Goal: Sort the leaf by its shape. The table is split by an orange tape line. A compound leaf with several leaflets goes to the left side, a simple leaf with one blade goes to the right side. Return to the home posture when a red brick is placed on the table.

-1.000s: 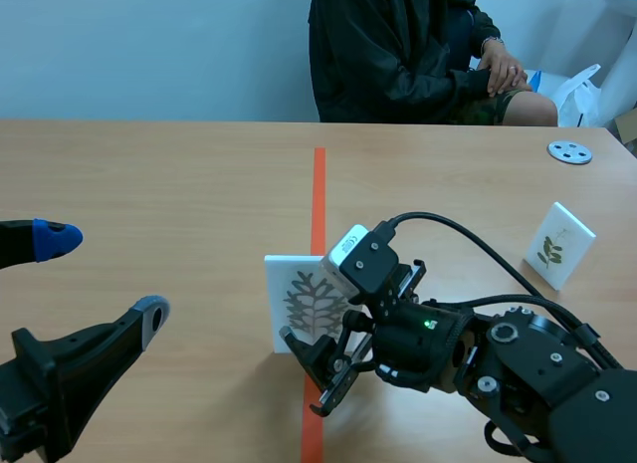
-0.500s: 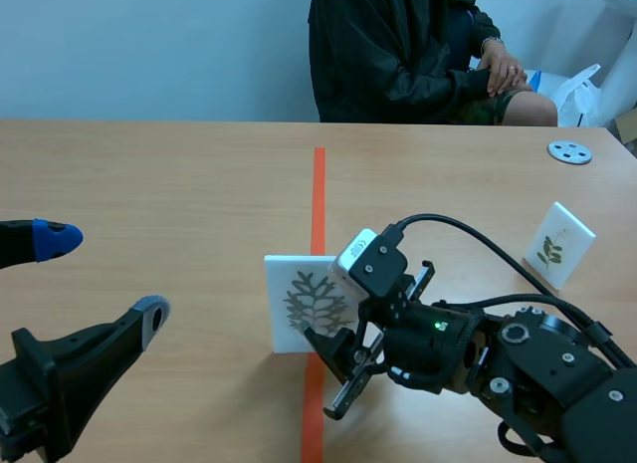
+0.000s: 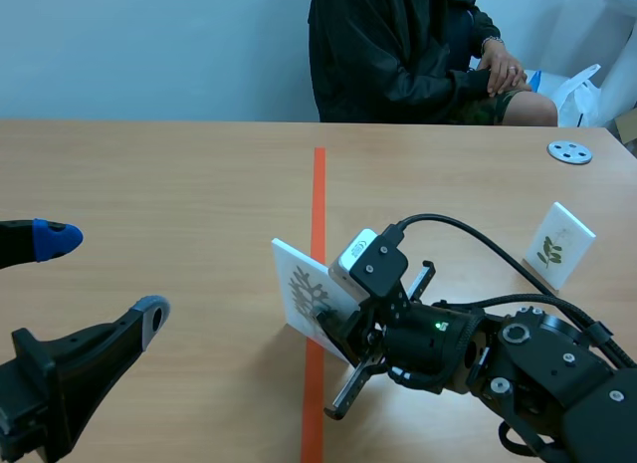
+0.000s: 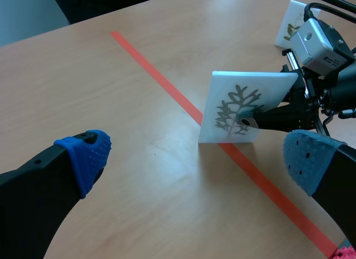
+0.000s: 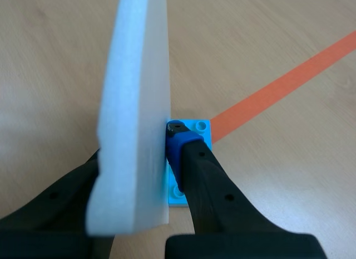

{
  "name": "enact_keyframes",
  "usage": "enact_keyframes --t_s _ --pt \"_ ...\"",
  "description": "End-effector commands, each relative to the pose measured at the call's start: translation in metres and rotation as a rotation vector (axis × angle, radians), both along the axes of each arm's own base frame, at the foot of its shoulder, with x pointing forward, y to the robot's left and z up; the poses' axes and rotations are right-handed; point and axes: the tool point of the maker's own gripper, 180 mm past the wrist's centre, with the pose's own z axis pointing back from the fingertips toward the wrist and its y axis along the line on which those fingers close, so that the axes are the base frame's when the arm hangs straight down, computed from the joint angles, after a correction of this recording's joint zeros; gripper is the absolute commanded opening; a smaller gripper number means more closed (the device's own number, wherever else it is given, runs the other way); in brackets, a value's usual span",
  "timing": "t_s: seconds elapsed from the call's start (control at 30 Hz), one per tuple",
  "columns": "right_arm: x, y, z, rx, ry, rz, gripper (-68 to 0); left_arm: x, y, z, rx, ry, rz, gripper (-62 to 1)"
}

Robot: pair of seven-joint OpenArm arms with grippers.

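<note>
Scene view shows the leaf card (image 3: 302,287) at the orange tape line (image 3: 318,184), tilted, its printed face turned toward the left arm. The right gripper (image 5: 138,146) is clamped on the card's lower part, one finger on each face. In the left wrist view the many-leaflet leaf runs up the card, tip uppermost. A light blue studded plate (image 5: 202,127) lies just behind the card. The left gripper (image 4: 194,153) hangs with fingers wide apart, near the card. A second card (image 3: 559,244) stands far right.
</note>
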Motion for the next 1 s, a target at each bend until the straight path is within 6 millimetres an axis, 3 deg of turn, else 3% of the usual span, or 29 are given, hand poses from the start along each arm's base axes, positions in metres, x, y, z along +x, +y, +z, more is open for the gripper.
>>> enact_keyframes --t_s 0.0,0.33,0.53,0.8,0.97 --pt "0.011 0.001 0.016 0.031 -0.052 -0.002 -66.4 0.002 -0.004 0.009 -0.021 -0.029 -0.008 1.4" --pt "0.032 -0.021 0.057 0.059 -0.157 -0.082 -66.4 0.002 -0.004 0.009 -0.021 -0.029 -0.008 1.4" --pt "0.026 -0.04 0.088 0.127 -0.181 -0.119 -66.4 0.002 -0.004 0.009 -0.021 -0.029 -0.008 1.4" --pt "0.026 -0.094 0.116 0.17 -0.192 -0.265 -66.4 0.002 -0.004 0.009 -0.021 -0.029 -0.008 1.4" --pt "0.03 -0.137 0.113 0.14 -0.159 -0.39 -66.4 0.002 -0.004 0.009 -0.021 -0.029 -0.008 1.4"
